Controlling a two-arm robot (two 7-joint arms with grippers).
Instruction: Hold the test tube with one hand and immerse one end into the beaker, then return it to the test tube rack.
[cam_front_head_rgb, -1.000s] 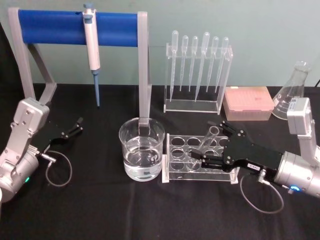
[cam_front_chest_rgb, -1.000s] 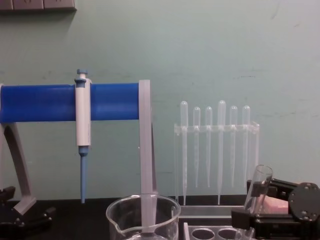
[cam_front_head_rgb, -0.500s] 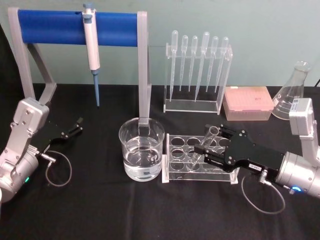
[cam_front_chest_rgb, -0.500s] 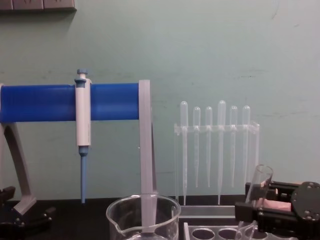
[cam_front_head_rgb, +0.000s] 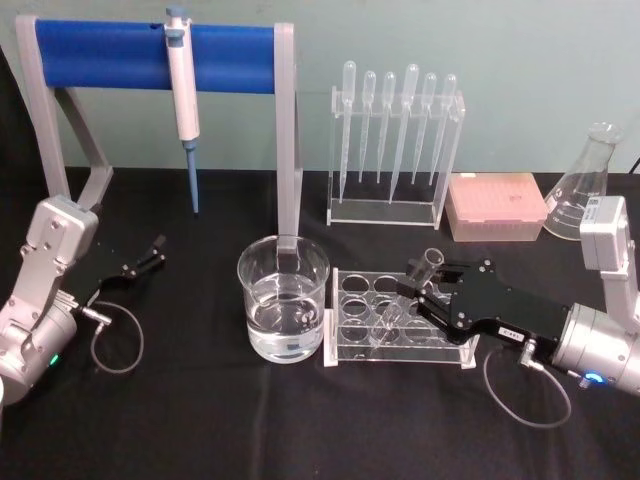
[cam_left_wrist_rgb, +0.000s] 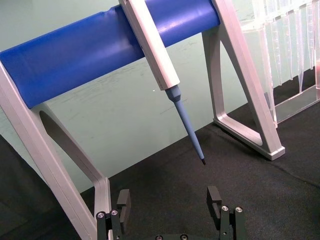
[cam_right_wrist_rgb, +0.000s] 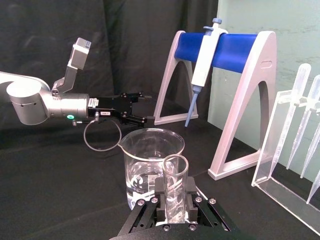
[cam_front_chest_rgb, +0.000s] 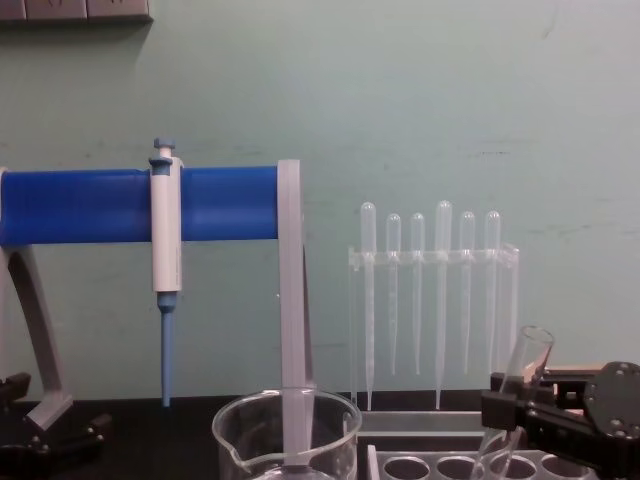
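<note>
Currently the R gripper (cam_front_head_rgb: 418, 290) pinches the test tube (cam_front_head_rgb: 391, 316), both jaws pressed on the glass below its open rim. Tube pos.: tilted, rim leaning to the right, away from the beaker (cam_front_head_rgb: 284, 330); rounded end down inside a hole near the middle of the test tube rack (cam_front_head_rgb: 440, 346). Beaker stands upright just beside the rack's left end, partly filled w/ clear liquid, apart from the tube. L gripper (cam_front_head_rgb: 150, 252) is parked low at the left side of the black table (cam_front_head_rgb: 200, 420), near the foot of the blue stand (cam_front_head_rgb: 100, 55), jaws spread, holding nothing.
</note>
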